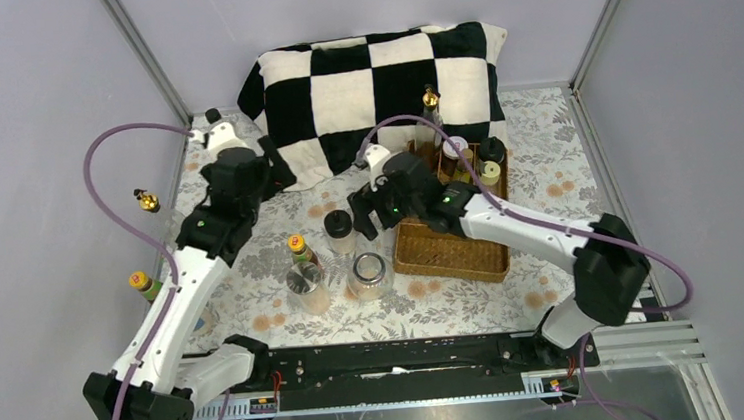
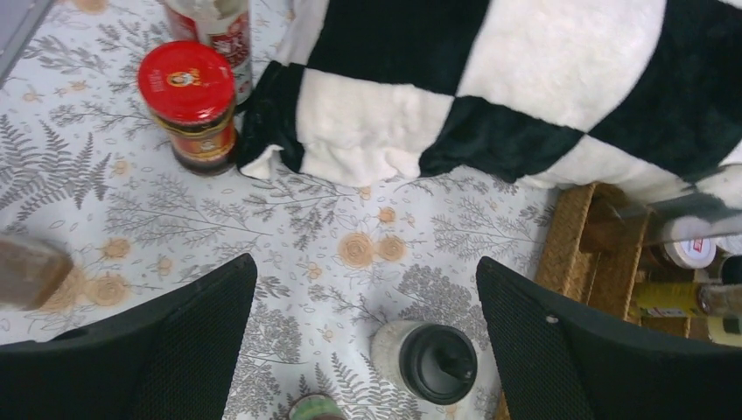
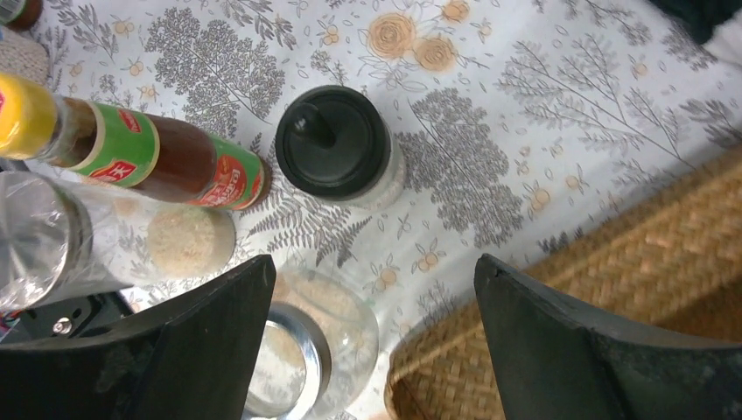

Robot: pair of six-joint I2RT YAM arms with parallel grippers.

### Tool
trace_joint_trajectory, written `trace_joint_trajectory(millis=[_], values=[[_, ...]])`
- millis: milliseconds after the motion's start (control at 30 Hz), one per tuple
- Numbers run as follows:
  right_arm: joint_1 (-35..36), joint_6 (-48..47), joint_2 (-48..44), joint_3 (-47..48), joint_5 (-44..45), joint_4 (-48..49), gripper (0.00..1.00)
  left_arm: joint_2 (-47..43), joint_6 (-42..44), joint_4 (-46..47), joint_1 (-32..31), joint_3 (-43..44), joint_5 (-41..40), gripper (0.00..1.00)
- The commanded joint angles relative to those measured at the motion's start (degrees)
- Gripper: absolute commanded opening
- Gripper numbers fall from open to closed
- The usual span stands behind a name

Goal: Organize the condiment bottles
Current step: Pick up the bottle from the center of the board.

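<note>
Several condiment bottles stand on the floral cloth. A black-capped jar [image 1: 339, 228] [image 2: 436, 360] [image 3: 332, 144], a yellow-capped dark bottle [image 1: 298, 246] [image 3: 131, 153] and two clear jars [image 1: 370, 273] [image 1: 306, 285] [image 3: 297, 341] cluster in the middle. A red-capped jar [image 2: 186, 87] stands by the pillow. The wicker tray [image 1: 452, 254] holds a tall gold-topped bottle [image 1: 431, 100] and three capped jars. My left gripper [image 1: 280, 177] [image 2: 365, 262] is open and empty above the cloth. My right gripper [image 1: 364, 221] [image 3: 374, 262] is open and empty between the clear jar and the tray's edge [image 3: 612, 289].
A black-and-white checked pillow [image 1: 378, 79] [image 2: 490, 79] lies at the back. A gold-topped bottle [image 1: 147, 200] and a yellow-capped bottle [image 1: 140, 281] stand at the far left. Grey walls close in the table on three sides.
</note>
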Motion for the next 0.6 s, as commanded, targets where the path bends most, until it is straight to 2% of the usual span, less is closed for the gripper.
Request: trace_joint_trajectory(millis=[0,267,567], values=[[2.7,-4.2,5.8,4.5,-1.7,6.7,0.92,-2.8,1.8,-3.2,6.3,-1.4,5.9,0.99],[5.1,-6.6,13.4,9.7,-4.4,7.9,0.96,-6.1,1.8,-3.3,7.3,-5.1,7.3,0.99],[6.6,-8.6,22.4,17.6,3.9,3.4,0.98,-6.8,2.1,-2.2,7.3,-6.5,8.6,0.99]])
